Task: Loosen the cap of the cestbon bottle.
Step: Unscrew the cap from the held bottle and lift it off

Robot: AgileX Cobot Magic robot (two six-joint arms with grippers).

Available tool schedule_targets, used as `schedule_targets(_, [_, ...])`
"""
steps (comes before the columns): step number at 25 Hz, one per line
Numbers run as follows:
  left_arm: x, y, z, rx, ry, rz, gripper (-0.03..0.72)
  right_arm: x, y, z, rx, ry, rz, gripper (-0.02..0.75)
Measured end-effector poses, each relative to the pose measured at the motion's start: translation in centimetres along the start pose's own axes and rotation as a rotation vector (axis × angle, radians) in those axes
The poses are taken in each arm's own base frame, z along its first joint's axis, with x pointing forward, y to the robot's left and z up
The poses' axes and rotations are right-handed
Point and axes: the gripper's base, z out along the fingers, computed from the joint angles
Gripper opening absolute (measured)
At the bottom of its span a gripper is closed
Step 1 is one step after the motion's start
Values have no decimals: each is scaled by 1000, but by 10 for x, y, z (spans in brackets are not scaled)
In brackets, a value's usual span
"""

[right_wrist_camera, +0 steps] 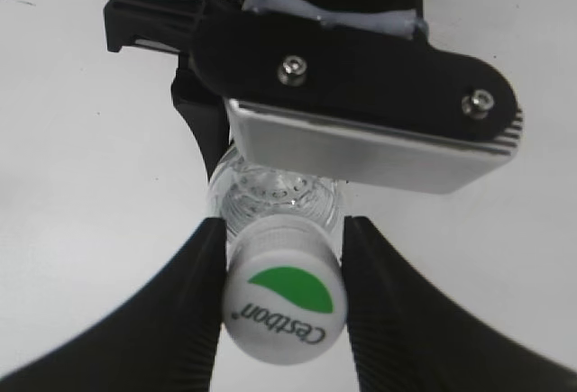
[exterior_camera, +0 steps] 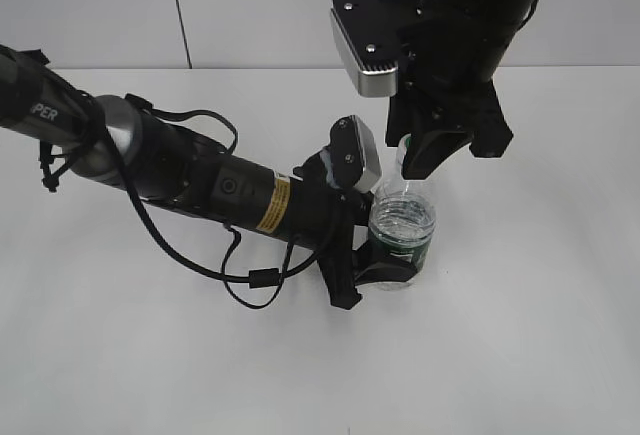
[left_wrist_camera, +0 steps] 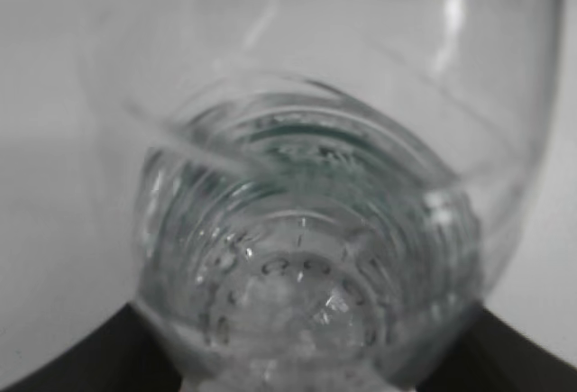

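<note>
The clear cestbon bottle [exterior_camera: 402, 223] with its dark green label band stands upright on the white table. My left gripper [exterior_camera: 372, 260] is shut on its lower body from the left. In the left wrist view the bottle [left_wrist_camera: 306, 230] fills the frame, with the dark fingers [left_wrist_camera: 297, 378] at the bottom corners. My right gripper [exterior_camera: 420, 160] comes down from above and hides most of the cap in the exterior view. In the right wrist view the white cap [right_wrist_camera: 284, 306] with its green mark sits between the two black fingers [right_wrist_camera: 284, 230], which touch it on both sides. The bottle's shoulder [right_wrist_camera: 270, 196] shows below the cap.
The white table [exterior_camera: 520, 335] lies all around the bottle. The left arm [exterior_camera: 200, 180] and its cables stretch across the left side. The left wrist camera housing [right_wrist_camera: 370, 140] sits close behind the bottle in the right wrist view.
</note>
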Motion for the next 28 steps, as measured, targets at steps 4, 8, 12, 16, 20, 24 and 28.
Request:
schedule_targets(4, [0, 0, 0, -1, 1, -1, 414, -1, 0, -3, 8, -2, 18, 354])
schedule_targets(8, [0, 0, 0, -1, 1, -1, 414, -3, 3, -17, 42, -12, 42, 458])
schedule_targets(12, [0, 0, 0, -1, 1, -1, 414, -9, 8, -32, 72, -64, 76, 480])
schedule_targets(16, [0, 0, 0, -2, 2, -1, 414, -14, 13, -45, 88, -116, 252, 482])
schedule_targets(20, [0, 0, 0, -2, 2, -1, 414, -14, 15, -51, 80, -132, 696, 482])
schedule_targets(24, [0, 0, 0, -2, 2, -1, 414, -8, 15, -52, 95, -106, 1222, 482])
schedule_targets(28, [0, 0, 0, -2, 2, -1, 414, -6, 15, -52, 97, -108, 1493, 465])
